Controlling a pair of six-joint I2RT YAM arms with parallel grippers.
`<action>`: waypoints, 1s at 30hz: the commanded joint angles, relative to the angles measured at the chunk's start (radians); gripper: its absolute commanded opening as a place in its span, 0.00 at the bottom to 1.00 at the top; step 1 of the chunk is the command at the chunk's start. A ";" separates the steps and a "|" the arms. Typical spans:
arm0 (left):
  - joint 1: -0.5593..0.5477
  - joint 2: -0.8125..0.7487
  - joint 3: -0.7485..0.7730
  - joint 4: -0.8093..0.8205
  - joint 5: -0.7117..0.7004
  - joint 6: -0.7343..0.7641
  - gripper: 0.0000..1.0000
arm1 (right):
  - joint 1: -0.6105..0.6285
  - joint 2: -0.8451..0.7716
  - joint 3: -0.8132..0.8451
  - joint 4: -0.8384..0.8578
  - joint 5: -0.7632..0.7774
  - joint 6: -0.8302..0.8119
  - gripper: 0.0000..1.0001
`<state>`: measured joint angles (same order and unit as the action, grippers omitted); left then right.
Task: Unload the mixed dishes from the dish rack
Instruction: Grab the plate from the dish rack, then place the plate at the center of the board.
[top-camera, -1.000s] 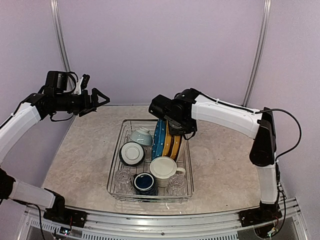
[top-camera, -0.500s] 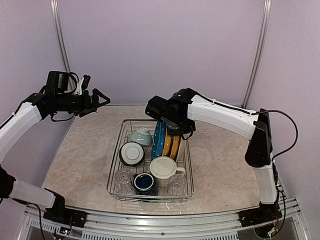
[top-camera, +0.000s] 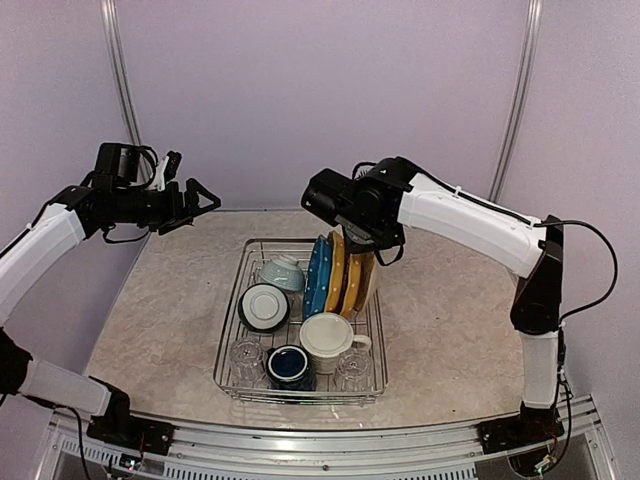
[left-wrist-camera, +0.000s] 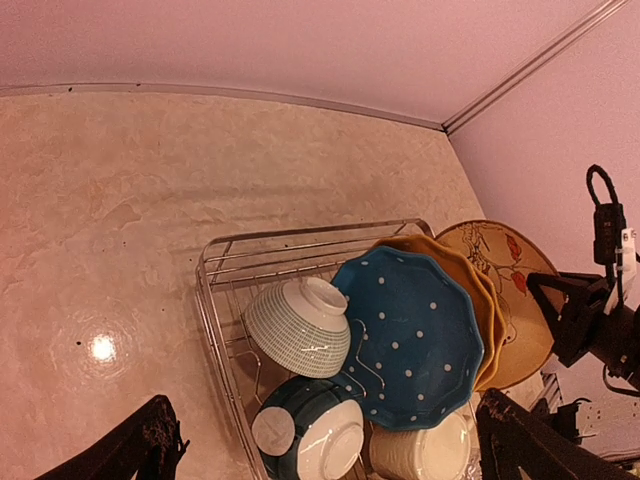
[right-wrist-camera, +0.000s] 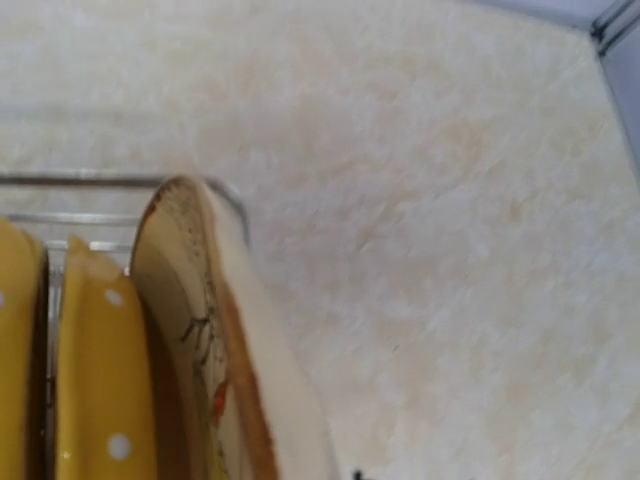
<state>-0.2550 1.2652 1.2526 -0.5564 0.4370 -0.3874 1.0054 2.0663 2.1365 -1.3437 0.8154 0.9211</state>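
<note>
The right end effector (top-camera: 366, 244) is grasping the tan floral plate (left-wrist-camera: 505, 280) by its rim at the dish rack's (top-camera: 300, 398) 1 o'clock corner on the worktop (top-camera: 160, 300), while the left end effector (top-camera: 197, 206) is hovering released toward 10 o'clock.

A wire rack (left-wrist-camera: 212, 300) sits on the marbled surface (left-wrist-camera: 120, 190). Upright in it stand a blue dotted plate (left-wrist-camera: 415, 340), a yellow plate (left-wrist-camera: 478, 285) and a floral plate (left-wrist-camera: 500, 262), with the right arm's fingers (left-wrist-camera: 565, 310) at its rim. Beside them lie a ribbed bowl (left-wrist-camera: 298, 325) and a dark bowl (left-wrist-camera: 310, 435).
</note>
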 joint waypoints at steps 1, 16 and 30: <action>-0.007 0.010 0.010 -0.013 -0.015 0.021 0.99 | 0.017 -0.135 -0.006 0.027 0.111 -0.109 0.00; -0.007 0.011 0.008 -0.013 -0.017 0.022 0.99 | -0.062 -0.465 -0.316 0.407 -0.035 -0.331 0.00; -0.008 0.009 0.005 -0.008 -0.019 0.024 0.99 | -0.599 -0.845 -0.866 0.905 -0.756 -0.345 0.00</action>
<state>-0.2550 1.2675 1.2526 -0.5617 0.4248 -0.3832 0.5152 1.2587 1.3605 -0.6762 0.3107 0.5385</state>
